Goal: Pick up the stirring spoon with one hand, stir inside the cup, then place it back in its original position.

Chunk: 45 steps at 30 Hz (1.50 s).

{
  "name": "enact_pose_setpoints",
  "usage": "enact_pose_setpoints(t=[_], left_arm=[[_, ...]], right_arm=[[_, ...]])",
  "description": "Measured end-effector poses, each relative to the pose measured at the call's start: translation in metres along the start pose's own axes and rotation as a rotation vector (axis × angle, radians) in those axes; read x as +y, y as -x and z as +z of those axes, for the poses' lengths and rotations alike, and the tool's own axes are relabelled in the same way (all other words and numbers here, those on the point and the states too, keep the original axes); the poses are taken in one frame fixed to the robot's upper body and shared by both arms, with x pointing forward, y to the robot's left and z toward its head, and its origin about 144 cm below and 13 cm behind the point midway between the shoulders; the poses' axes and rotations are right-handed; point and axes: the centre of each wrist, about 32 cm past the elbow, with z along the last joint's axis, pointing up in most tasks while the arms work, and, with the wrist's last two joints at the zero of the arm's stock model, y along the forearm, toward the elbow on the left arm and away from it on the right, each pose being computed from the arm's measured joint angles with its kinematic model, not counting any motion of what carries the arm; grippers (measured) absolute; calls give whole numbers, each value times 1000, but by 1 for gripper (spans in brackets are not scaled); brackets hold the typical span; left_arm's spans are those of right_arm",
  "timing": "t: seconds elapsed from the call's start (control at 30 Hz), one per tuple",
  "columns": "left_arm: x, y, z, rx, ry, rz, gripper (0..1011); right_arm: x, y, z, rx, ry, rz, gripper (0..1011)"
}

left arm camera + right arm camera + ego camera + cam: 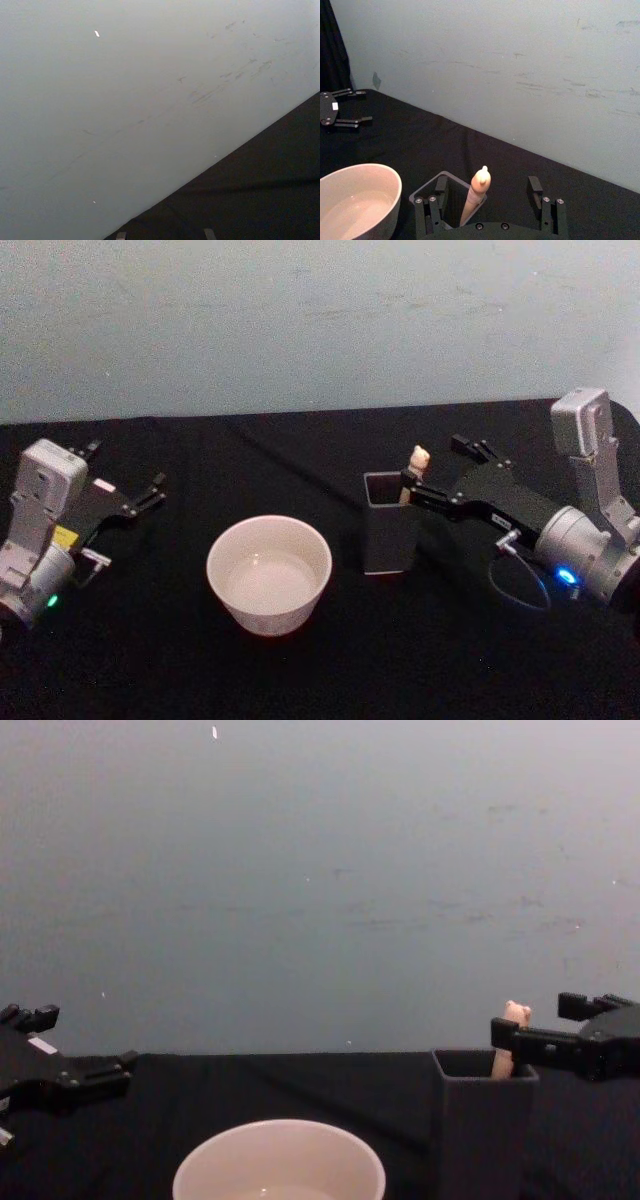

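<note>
Nearest the robot: the cup [265,618], a wide round cream-white bowl shape with a smooth plain rim and a glossy inside. It sits on the black cloth table [300,680], roughly centre.

Just beyond it, to the robot's right and apart from it, is a dark grey holder [390,540], matte, square-sided, tall and open on top. The stirring spoon [417,462] stands in it with its long axis near vertical. The beige handle is up and the small rounded bear head on top leans slightly to the robot's right. The bowl end points down, hidden inside the holder.

The right gripper [435,465] comes in from the right at the holder's rim. It is black and angular, with its fingers spread wide on either side of the spoon handle. One finger is very close to the handle; contact cannot be told. In the right wrist view the handle [477,192] rises between the two fingers.

The left gripper [128,465] is parked at the table's left, well apart from the cup, with its fingers spread and holding nothing.

Farthest back is a pale grey-blue wall [300,320], flat, with faint scuff marks.
</note>
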Motion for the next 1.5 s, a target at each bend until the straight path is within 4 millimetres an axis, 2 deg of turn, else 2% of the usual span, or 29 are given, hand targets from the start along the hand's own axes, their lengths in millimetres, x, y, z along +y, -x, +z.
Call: enact_pose_setpoints(t=[0.57, 1.5], left_arm=[[0, 0, 0, 0, 0, 0, 1001], [0, 0, 0, 0, 0, 0, 1001]], right_arm=[[17, -5, 1, 50, 26, 12, 1002], [19, -5, 2, 71, 43, 32, 1002]])
